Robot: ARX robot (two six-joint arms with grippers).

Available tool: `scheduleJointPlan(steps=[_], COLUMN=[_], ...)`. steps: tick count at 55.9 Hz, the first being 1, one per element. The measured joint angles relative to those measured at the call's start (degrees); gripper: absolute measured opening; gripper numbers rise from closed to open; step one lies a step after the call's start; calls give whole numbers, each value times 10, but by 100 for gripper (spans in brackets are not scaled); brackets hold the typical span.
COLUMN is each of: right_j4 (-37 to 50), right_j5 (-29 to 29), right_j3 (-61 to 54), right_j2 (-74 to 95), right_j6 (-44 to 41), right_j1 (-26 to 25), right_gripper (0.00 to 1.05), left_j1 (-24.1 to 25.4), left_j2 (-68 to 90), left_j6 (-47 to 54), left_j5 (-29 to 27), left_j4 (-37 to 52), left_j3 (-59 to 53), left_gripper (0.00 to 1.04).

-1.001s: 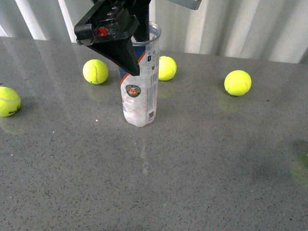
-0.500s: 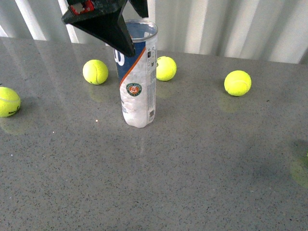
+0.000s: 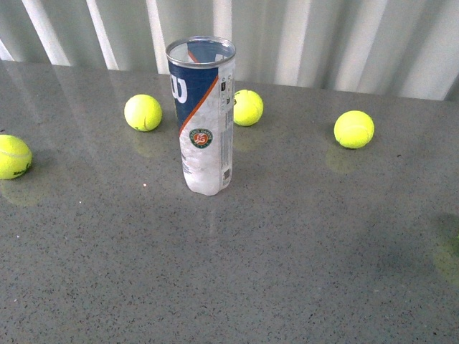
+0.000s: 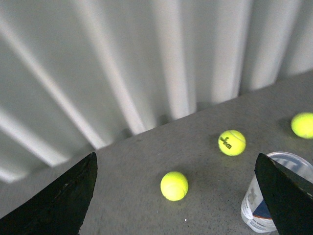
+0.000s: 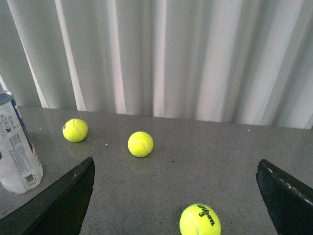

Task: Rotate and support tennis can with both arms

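The tennis can [image 3: 203, 115] stands upright and alone on the grey table, open metal rim up, navy and white label with the W logo and round emblem facing me. Neither arm shows in the front view. In the left wrist view my left gripper [image 4: 178, 196] is open, high above the table, and the tennis can [image 4: 271, 196] sits partly behind one finger [image 4: 286, 193]. In the right wrist view my right gripper [image 5: 176, 196] is open too, with nothing between its fingers; the tennis can [image 5: 17, 152] stands well off to one side.
Yellow tennis balls lie around the can: one [image 3: 143, 112] to its left, one [image 3: 247, 107] just behind it, one [image 3: 353, 129] to the right and one [image 3: 13, 156] at the far left edge. A white pleated curtain [image 3: 323, 36] backs the table [image 3: 287, 251].
The black left arm that hung over the can's top has lifted up and out of the front view. The can stays upright in the same spot.
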Motion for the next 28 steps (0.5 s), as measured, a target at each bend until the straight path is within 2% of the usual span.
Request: scheduleJointPlan(steps=[5,11,12,20,24,28], right_j4=[0,0,0,0,0,0], right_j5=[0,0,0,0,-1,0], right_j3=[0,0,0,0,0,0], right_j2=[0,0,0,0,0,0], right_j6=[0,0,0,0,0,0], right_j1=[0,0,0,0,0,0], right_gripper=[98,98,98,98,98,98], left_j1=[93,167,173,177,159,130], left_j2=[-41,-49,-53,-110,-138,-173], left_j6=[-86,-146,-156,-194,-198,-202], left_j5=[23,47,37,-31,-47,-65], left_j4=[29,45,68,307,369,401], left_j3=[-83,-126,-139,-288,-351,-423], left_gripper=[98,98,96,73,62,46])
